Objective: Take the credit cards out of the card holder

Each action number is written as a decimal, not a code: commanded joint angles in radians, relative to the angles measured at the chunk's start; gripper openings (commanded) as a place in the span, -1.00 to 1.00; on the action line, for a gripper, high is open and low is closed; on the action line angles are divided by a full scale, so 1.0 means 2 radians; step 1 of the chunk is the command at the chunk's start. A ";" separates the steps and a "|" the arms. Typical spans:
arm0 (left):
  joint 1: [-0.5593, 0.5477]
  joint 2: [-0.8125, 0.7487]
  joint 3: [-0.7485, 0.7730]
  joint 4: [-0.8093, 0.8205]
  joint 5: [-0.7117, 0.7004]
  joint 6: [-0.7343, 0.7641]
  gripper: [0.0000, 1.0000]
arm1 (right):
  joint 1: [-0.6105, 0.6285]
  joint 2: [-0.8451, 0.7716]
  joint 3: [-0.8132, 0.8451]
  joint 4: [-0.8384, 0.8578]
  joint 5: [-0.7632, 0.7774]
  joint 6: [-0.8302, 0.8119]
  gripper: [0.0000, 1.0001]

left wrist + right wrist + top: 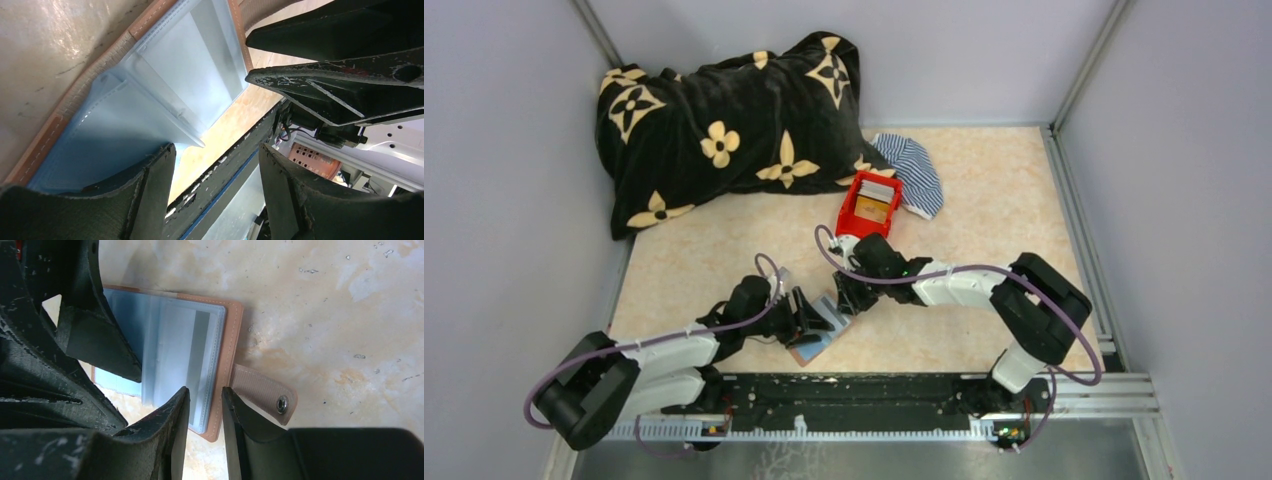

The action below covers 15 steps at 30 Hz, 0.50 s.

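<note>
The card holder (816, 345) lies open on the table between my two grippers, its brown leather edge (231, 340) and snap tab (265, 392) showing in the right wrist view. Clear bluish sleeves (165, 85) fan out inside it. One sleeve holds a card with a grey stripe (200, 350). My left gripper (809, 318) (217, 150) is open, one finger (150, 190) lying against the sleeves. My right gripper (849, 298) (206, 392) hovers over the holder's outer edge, jaws a narrow gap apart; whether they touch it is unclear.
A red open-top box (854, 212) with cards (876, 190) inside stands further back. Behind it lie a striped cloth (914, 170) and a black flowered pillow (724, 130). The table's front rail (854, 395) runs just in front of the holder.
</note>
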 commanded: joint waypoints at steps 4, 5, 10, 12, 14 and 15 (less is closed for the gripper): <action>0.005 -0.015 -0.015 -0.027 -0.016 0.014 0.38 | 0.012 -0.014 0.006 0.007 -0.018 0.008 -0.38; 0.005 -0.017 -0.014 -0.029 -0.016 0.015 0.39 | 0.012 -0.011 0.005 0.007 -0.017 0.008 -0.38; 0.006 -0.025 -0.015 -0.033 -0.016 0.016 0.37 | 0.011 -0.009 0.003 0.003 0.005 0.006 -0.29; 0.007 -0.026 -0.016 -0.033 -0.016 0.017 0.37 | 0.007 -0.016 -0.001 0.007 0.020 0.016 -0.26; 0.007 -0.026 -0.017 -0.033 -0.015 0.016 0.37 | -0.004 -0.025 -0.006 0.014 0.021 0.021 -0.22; 0.007 -0.027 -0.016 -0.033 -0.015 0.016 0.37 | -0.005 -0.026 -0.004 0.013 0.020 0.016 -0.22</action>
